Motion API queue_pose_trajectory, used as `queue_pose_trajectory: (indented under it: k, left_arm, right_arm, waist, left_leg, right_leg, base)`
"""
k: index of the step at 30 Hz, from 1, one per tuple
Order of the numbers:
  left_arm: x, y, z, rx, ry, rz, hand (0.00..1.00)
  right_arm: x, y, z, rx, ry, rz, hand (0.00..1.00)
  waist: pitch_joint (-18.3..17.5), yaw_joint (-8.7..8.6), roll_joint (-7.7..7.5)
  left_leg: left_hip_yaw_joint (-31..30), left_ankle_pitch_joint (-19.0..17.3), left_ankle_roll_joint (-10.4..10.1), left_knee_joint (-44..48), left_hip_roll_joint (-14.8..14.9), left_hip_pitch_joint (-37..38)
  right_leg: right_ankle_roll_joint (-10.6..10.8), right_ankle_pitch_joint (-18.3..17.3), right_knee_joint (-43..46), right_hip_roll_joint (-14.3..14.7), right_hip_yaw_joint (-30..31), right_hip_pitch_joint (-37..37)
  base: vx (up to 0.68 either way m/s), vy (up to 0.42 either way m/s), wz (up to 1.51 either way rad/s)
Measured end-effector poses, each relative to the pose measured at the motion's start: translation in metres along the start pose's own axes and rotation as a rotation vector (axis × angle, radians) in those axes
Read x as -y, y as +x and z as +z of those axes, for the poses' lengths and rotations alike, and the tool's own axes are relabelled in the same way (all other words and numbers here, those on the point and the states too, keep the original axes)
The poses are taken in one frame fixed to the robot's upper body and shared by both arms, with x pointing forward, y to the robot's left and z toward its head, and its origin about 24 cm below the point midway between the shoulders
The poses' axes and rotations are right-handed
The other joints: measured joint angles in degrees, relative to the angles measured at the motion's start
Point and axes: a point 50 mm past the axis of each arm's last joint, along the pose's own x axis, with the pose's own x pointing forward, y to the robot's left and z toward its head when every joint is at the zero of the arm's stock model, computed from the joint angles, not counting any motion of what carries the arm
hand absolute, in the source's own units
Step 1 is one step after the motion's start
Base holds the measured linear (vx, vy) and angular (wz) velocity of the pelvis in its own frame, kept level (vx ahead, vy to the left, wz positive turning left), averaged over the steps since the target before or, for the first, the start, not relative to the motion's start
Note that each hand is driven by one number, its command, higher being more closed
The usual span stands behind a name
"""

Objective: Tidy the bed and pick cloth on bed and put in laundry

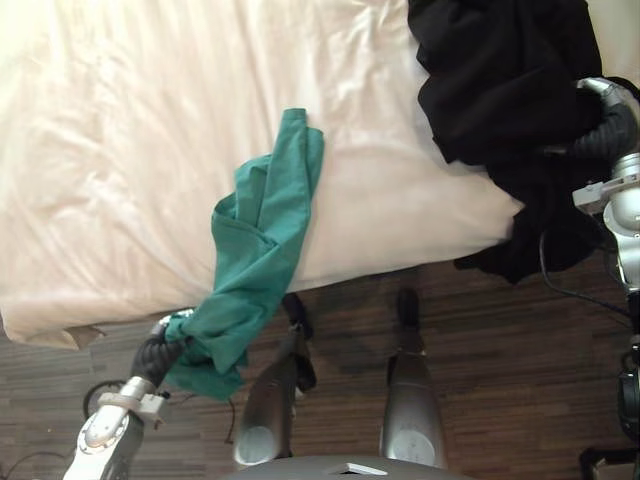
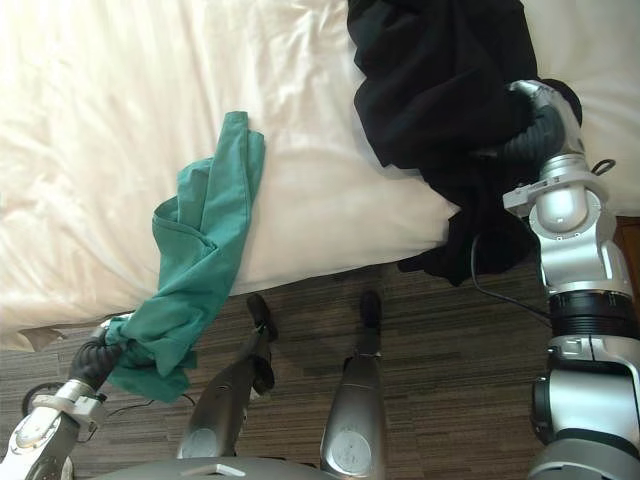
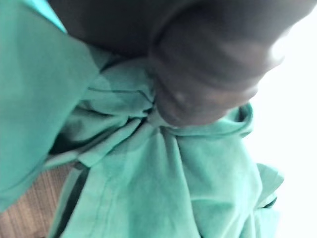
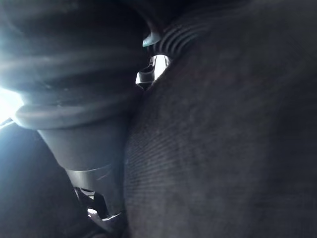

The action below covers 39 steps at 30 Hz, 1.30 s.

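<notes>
Your left hand (image 1: pixel 152 357) was buried in the low end of the green cloth (image 1: pixel 262 225), grip impossible to tell, the cloth trailing off the bed (image 1: pixel 120 150) edge above the floor (image 1: pixel 500 350); your right hand (image 2: pixel 540 125) sat sunk in the black cloth (image 1: pixel 500 70) at the bed's corner, grip likewise hidden.

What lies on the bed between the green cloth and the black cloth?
Between the green cloth and the black cloth lies only bare white sheet, seen in both eye views.
</notes>
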Motion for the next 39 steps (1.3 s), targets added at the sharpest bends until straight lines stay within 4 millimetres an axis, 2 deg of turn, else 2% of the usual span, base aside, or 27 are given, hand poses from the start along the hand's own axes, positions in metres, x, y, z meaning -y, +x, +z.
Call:
queue_pose_trajectory:
  k: [3,6,11,13,14,16,20,22,23,25,26,28,31,32,34,35,36,37,38,39]
  left_arm:
    - [0.0,0.0,0.004,0.018,0.001,-0.009,1.0]
    - [0.0,0.0,0.006,0.037,-0.018,-0.002,1.0]
    - [0.004,0.0,0.002,0.046,-0.057,0.015,1.0]
    - [0.006,0.0,-0.003,0.038,-0.084,0.028,1.0]
    - [0.006,0.0,-0.005,0.034,-0.09,0.032,1.0]
    - [0.009,0.0,-0.013,0.015,-0.121,0.054,1.0]
    - [0.017,0.001,-0.026,-0.006,-0.179,0.097,1.0]
    - [0.023,0.002,-0.037,-0.036,-0.202,0.129,1.0]
    - [0.025,0.002,-0.04,-0.044,-0.211,0.136,1.0]
    - [0.03,0.004,-0.051,-0.08,-0.222,0.179,1.0]
    - [0.031,0.005,-0.054,-0.09,-0.226,0.188,1.0]
    - [0.034,0.011,-0.06,-0.119,-0.215,0.223,1.0]
    - [0.039,0.016,-0.063,-0.123,-0.229,0.257,1.0]
    - [0.045,0.016,-0.065,-0.135,-0.232,0.269,1.0]
    - [0.05,0.016,-0.067,-0.141,-0.238,0.274,1.0]
    - [0.053,0.014,-0.069,-0.15,-0.246,0.281,1.0]
    - [0.054,0.013,-0.069,-0.15,-0.248,0.292,1.0]
    - [0.054,0.009,-0.069,-0.153,-0.249,0.303,1.0]
    - [0.055,0.008,-0.069,-0.147,-0.252,0.308,1.0]
    - [0.056,0.008,-0.07,-0.151,-0.252,0.312,1.0]
  right_arm:
    - [-0.001,-0.009,-0.004,-0.006,0.067,-0.016,1.0]
    - [-0.018,-0.021,-0.008,-0.025,0.183,-0.015,1.0]
    - [-0.061,-0.052,-0.021,-0.105,0.423,0.007,1.0]
    - [-0.088,-0.074,-0.029,-0.182,0.546,0.031,1.0]
    - [-0.095,-0.08,-0.031,-0.204,0.573,0.038,1.0]
    - [-0.122,-0.105,-0.037,-0.3,0.706,0.057,1.0]
    - [-0.156,-0.143,-0.039,-0.439,0.902,0.066,1.0]
    - [-0.18,-0.174,-0.037,-0.545,1.005,0.101,1.0]
    - [-0.186,-0.183,-0.036,-0.574,1.02,0.115,1.0]
    - [-0.211,-0.222,-0.028,-0.693,1.079,0.197,1.0]
    - [-0.218,-0.231,-0.025,-0.723,1.089,0.221,1.0]
    - [-0.239,-0.269,-0.017,-0.858,1.115,0.298,1.0]
    - [-0.25,-0.3,-0.011,-0.966,1.131,0.335,1.0]
    - [-0.253,-0.319,-0.004,-1.014,1.14,0.359,1.0]
    - [-0.254,-0.332,0.0,-1.055,1.14,0.375,1.0]
    - [-0.256,-0.342,0.004,-1.078,1.137,0.404,1.0]
    - [-0.258,-0.345,0.008,-1.081,1.138,0.431,1.0]
    - [-0.26,-0.345,0.01,-1.08,1.141,0.442,1.0]
    - [-0.263,-0.343,0.013,-1.066,1.132,0.466,1.0]
    - [-0.263,-0.343,0.012,-1.062,1.119,0.472,1.0]
  waist:
    - [0.0,0.88,-0.02]
    - [-0.1,0.93,-0.14]
    - [-1.2,1.18,-1.11]
    - [-3.0,1.11,-2.65]
    - [-3.5,1.06,-3.02]
    - [-4.6,0.92,-4.54]
    - [-5.9,0.66,-6.11]
    - [-6.7,0.75,-6.97]
    - [-7.0,0.77,-7.16]
    - [-8.4,0.71,-7.9]
    - [-8.8,0.66,-8.01]
    - [-10.7,0.4,-8.9]
    - [-12.1,0.33,-10.04]
    - [-13.0,0.2,-11.04]
    - [-13.3,-0.15,-11.81]
    - [-13.7,-0.6,-12.31]
    - [-13.9,-0.72,-12.79]
    - [-14.2,-0.38,-13.66]
    - [-14.3,0.74,-13.85]
    - [-14.5,1.21,-14.16]
  left_leg:
    - [0.7,-0.1,-0.1,0.0,-0.1,0.2]
    - [1.0,-0.1,-0.2,0.0,-0.2,1.3]
    - [0.8,-0.4,-0.5,0.0,-0.1,4.3]
    - [0.4,-0.7,-0.8,0.0,0.0,5.6]
    - [0.3,-0.7,-0.8,0.0,0.0,5.8]
    - [-0.2,-1.0,-0.7,0.0,0.0,7.5]
    - [-1.3,-1.8,-0.8,0.0,0.0,9.0]
    - [-1.4,-2.1,-0.5,0.0,-0.1,10.4]
    - [-1.4,-2.2,-0.6,0.0,-0.1,10.8]
    - [-1.9,-2.6,-0.6,0.0,-0.1,12.4]
    - [-2.5,-2.6,-0.6,0.0,-0.2,12.7]
    - [-4.2,-2.5,-0.5,0.0,-0.2,13.7]
    - [-6.6,-2.6,-0.6,0.0,-0.6,14.4]
    - [-10.0,-2.6,-0.7,0.0,-1.1,14.6]
    - [-13.4,-2.5,-0.4,0.0,-1.5,14.5]
    - [-16.8,-2.1,0.0,0.0,-1.9,14.7]
    - [-19.3,-1.7,0.1,0.0,-2.6,14.5]
    - [-20.2,-1.4,0.1,0.0,-3.0,14.5]
    - [-22.2,-0.8,-0.4,0.0,-3.7,14.2]
    - [-23.3,-0.7,-0.5,0.0,-3.6,14.2]
  right_leg:
    - [0.3,-0.5,1.5,-0.4,0.3,-0.7]
    - [0.2,-1.7,3.2,-0.5,0.2,-0.3]
    - [0.1,-3.3,4.5,-0.4,-0.1,2.4]
    - [0.0,-3.9,4.5,-0.3,-0.4,3.8]
    - [0.0,-4.0,4.4,-0.3,-0.5,4.2]
    - [-0.1,-4.3,4.3,-0.3,-1.1,6.1]
    - [-0.2,-4.4,3.0,-0.3,-1.9,8.7]
    - [-0.2,-4.4,2.1,-0.3,-2.0,10.6]
    - [-0.2,-4.4,1.9,-0.3,-2.1,11.2]
    - [-0.2,-4.4,0.8,-0.3,-2.9,13.6]
    - [-0.2,-4.6,0.6,-0.3,-3.3,14.4]
    - [-0.3,-5.3,0.5,-0.3,-5.2,16.5]
    - [-0.4,-6.5,1.0,-0.5,-7.9,18.9]
    - [-0.4,-9.0,3.7,-1.0,-11.0,20.3]
    - [-0.7,-11.8,6.2,-1.1,-12.0,21.4]
    - [-1.9,-15.0,8.8,-0.1,-9.6,22.0]
    - [-2.5,-17.3,10.9,0.8,-4.5,22.0]
    - [-2.9,-18.7,11.7,1.2,-1.5,22.1]
    - [-2.9,-21.3,12.5,1.9,0.5,22.4]
    - [-2.9,-21.5,12.5,2.1,-0.7,22.9]
  base:
    - [0.01,0.007,-0.01]
    - [0.06,-0.001,0.04]
    - [0.08,-0.026,0.02]
    - [0.09,-0.034,0.05]
    - [0.09,-0.028,0.08]
    - [0.08,-0.026,0.1]
    - [0.05,-0.016,0.09]
    - [0.05,-0.012,0.01]
    - [0.06,-0.013,0.03]
    - [0.07,-0.015,0.1]
    - [0.09,-0.02,0.25]
    - [0.07,-0.02,0.37]
    - [0.07,-0.008,0.59]
    - [0.06,-0.013,0.96]
    - [0.06,-0.056,1.17]
    - [0.07,-0.103,1.44]
    - [0.07,-0.108,1.37]
    - [0.0,-0.091,1.17]
    - [-0.02,-0.1,0.8]
    - [-0.08,-0.162,0.95]
